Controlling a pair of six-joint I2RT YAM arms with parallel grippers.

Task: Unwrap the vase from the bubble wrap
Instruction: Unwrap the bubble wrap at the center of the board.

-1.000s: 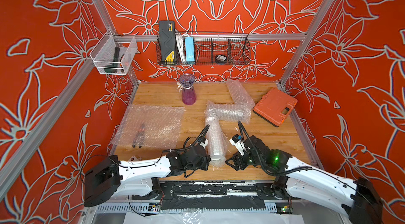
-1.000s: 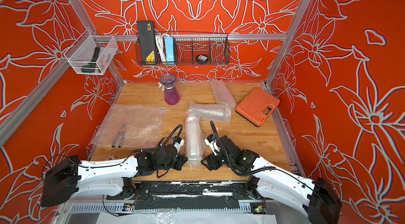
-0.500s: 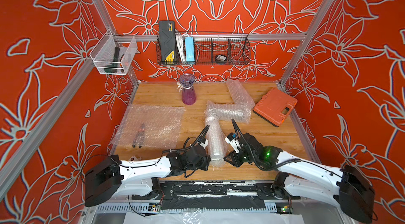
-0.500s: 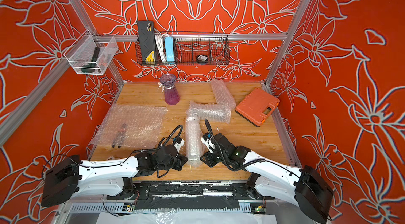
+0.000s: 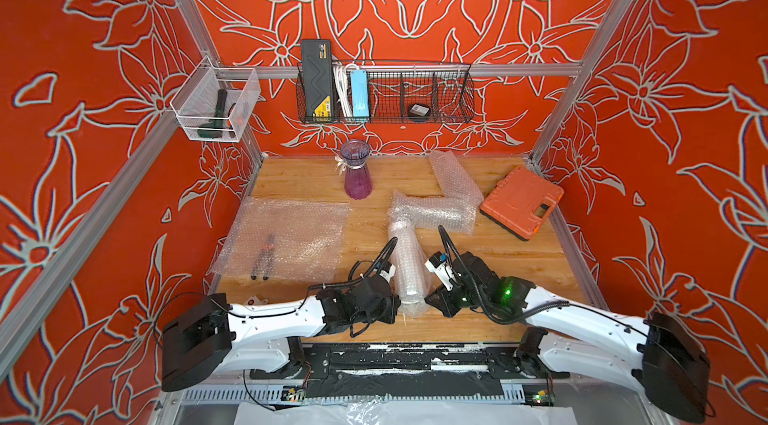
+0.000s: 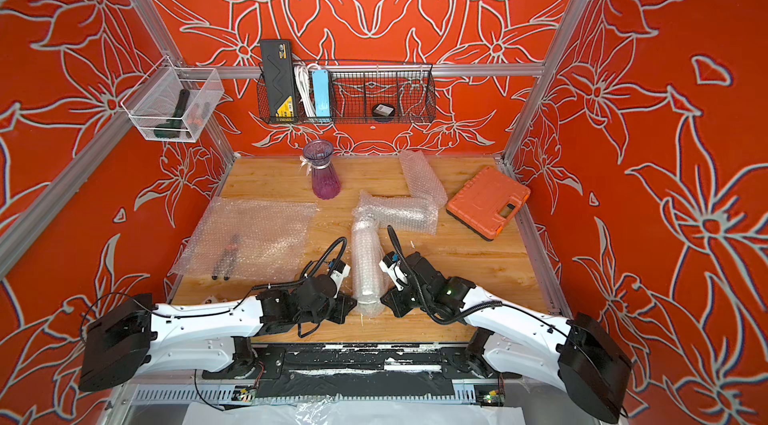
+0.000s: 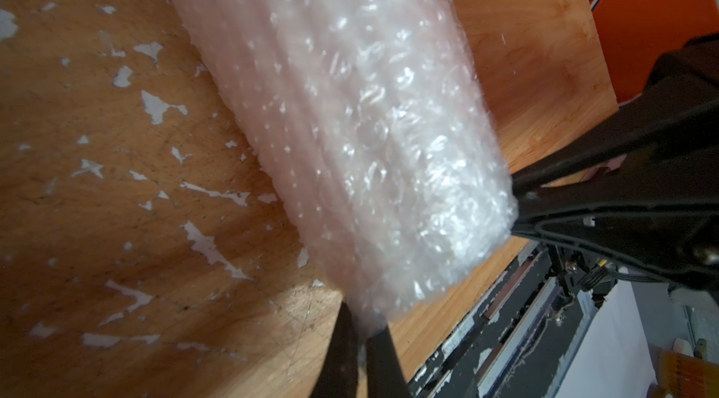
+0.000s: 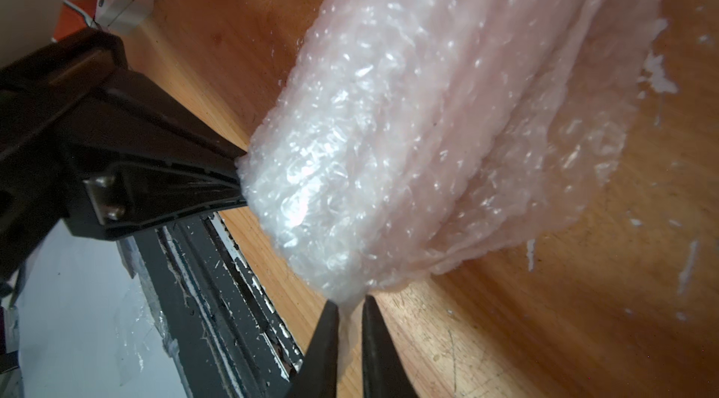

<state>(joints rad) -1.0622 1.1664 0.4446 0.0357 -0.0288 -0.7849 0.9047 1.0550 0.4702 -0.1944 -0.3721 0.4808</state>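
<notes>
Bubble wrap (image 5: 409, 265) in four pieces on one wooden table (image 5: 519, 261): one flat sheet (image 5: 286, 232) at the left, one pair of pliers (image 5: 262, 256) within its outline; one strip (image 5: 455, 175) at the back; one crosswise roll (image 5: 432, 213) mid-table; one long roll (image 7: 369, 123) from it toward the near edge, between two grippers. Left gripper (image 7: 362, 328) clamped tight on that roll's near corner. Right gripper (image 8: 350, 304) nearly closed, thin flap of the same roll caught between its fingers (image 8: 327, 337). One purple vase (image 5: 356, 171) upright and bare at the back; one orange case (image 5: 521, 202) at the right.
</notes>
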